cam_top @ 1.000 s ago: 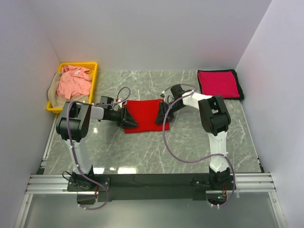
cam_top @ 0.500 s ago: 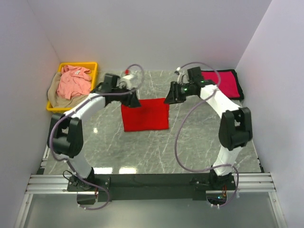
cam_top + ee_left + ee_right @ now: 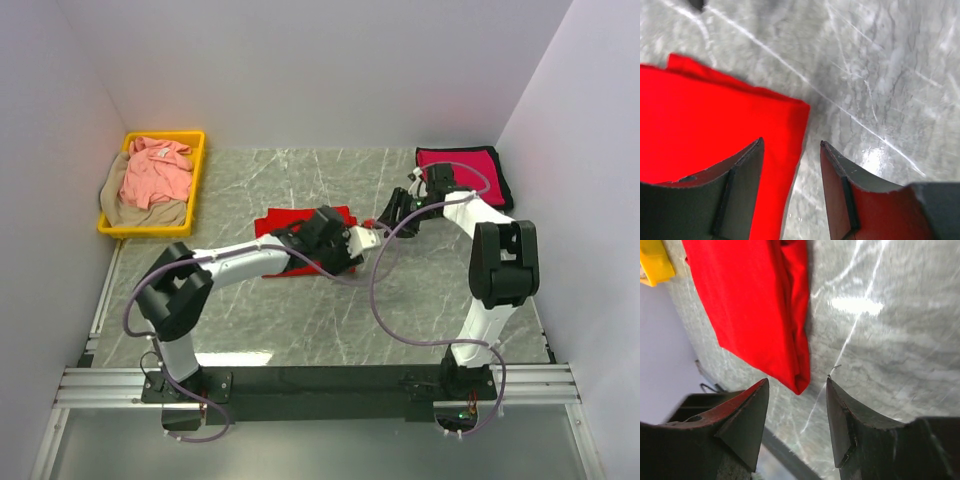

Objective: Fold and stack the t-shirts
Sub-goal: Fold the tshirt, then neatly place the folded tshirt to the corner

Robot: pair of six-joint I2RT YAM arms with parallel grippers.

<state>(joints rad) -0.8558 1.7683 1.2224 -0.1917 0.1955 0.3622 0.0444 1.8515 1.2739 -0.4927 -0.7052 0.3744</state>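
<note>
The left end effector (image 3: 791, 142) hung over the edge of the red shirt (image 3: 715, 125), spread wide (holding nothing). The right end effector (image 3: 797, 380) was spread and empty too.

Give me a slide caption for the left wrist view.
Open left gripper over the edge of the folded bright red t-shirt on marble table.

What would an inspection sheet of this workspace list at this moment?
Surface: grey marble table, with glare patches.
Job's things: red shirt folded mid-table; magenta shirt folded at far right; pink shirt over tan shirt in the bin.
Clutter: nothing seen.
Grippers: left tool open over the red shirt's corner; right tool open, empty, facing the red shirt.
Cables: purple cables loop off both arms.
Surroundings: white walls; metal rail at the near edge.
</note>
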